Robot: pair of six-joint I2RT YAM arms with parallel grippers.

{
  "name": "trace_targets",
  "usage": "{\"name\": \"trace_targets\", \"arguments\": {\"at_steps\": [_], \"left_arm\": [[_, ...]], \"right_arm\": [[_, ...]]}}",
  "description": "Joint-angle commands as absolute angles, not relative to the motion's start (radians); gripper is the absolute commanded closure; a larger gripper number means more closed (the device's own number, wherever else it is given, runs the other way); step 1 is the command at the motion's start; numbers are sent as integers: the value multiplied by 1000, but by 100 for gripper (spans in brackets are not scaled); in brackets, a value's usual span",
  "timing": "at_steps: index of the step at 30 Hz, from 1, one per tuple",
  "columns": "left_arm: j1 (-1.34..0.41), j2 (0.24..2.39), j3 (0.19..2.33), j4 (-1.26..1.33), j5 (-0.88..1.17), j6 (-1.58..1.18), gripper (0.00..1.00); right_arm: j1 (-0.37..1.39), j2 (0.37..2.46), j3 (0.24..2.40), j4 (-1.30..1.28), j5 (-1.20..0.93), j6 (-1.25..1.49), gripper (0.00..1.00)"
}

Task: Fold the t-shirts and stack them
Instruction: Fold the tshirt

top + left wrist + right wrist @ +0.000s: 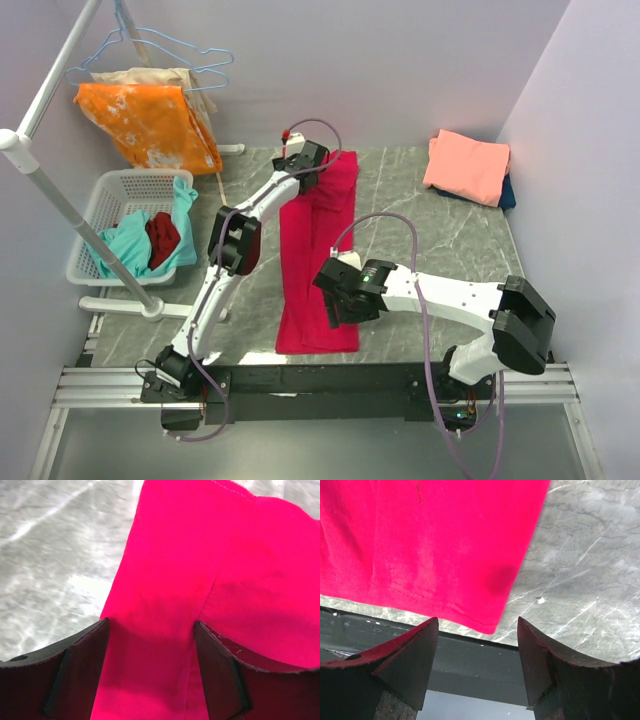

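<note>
The crimson-red t-shirt (305,255) lies folded into a long narrow strip down the middle of the table. My left gripper (316,178) is open just above the strip's far end; red cloth (165,580) fills the space between its fingers (75,670). My right gripper (338,312) is open and empty over the strip's near end; the hem corner (490,625) lies just ahead of its fingers (410,665). The salmon-pink t-shirt (465,165) lies folded at the far right on the dark blue one (507,192), which only shows at its edge.
A white basket (105,195) with teal and dark red cloth stands at the left. An orange white-blotched cloth (150,122) hangs on a rack (40,180) behind it. The black rail (320,375) runs along the table's near edge, also in the right wrist view (470,665).
</note>
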State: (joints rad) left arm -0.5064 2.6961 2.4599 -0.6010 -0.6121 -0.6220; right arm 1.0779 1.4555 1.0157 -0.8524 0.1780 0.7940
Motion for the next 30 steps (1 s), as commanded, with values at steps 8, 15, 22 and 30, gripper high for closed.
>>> {"name": "trace_targets", "arguments": {"at_steps": [8, 15, 22, 30], "left_arm": [[-488, 2623, 2364, -502, -520, -540, 23], [-499, 2470, 2335, -466, -515, -482, 18], [-499, 2159, 2104, -615, -509, -524, 16], [-497, 1695, 1519, -634, -237, -626, 6]], "right_arm": [[1072, 1436, 1054, -870, 253, 819, 29], [1048, 1359, 1037, -861, 362, 874, 4], [997, 1397, 1118, -856, 442, 827, 0], [847, 1271, 1018, -720, 337, 874, 22]]}}
